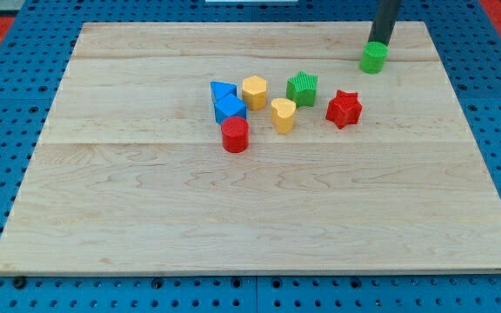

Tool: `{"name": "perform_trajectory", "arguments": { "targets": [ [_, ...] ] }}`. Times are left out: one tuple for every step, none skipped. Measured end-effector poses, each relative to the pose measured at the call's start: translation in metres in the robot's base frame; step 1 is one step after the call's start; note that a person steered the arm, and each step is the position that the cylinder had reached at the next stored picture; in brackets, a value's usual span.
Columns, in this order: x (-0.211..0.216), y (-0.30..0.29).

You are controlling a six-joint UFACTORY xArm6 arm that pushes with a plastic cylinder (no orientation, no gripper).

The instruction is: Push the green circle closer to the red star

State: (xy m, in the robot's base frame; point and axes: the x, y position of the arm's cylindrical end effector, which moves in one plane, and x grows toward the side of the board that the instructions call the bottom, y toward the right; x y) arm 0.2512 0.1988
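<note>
Camera view: on a wooden board, my tip holds nothing, standing at the upper right, touching the far edge of the green circle. The red star lies below and left, still apart; the push toward it seems barely begun.
</note>
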Motion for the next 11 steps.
{"name": "perform_trajectory", "arguments": {
  "targets": [
    [0.026,0.0],
    [0.064,0.007],
    [0.084,0.016],
    [0.077,0.025],
    [0.055,0.018],
    [0.073,0.003],
    [0.095,-0.01],
    [0.105,-0.025],
    [0.124,-0.029],
    [0.127,-0.039],
    [0.139,-0.048]
  ]
}}
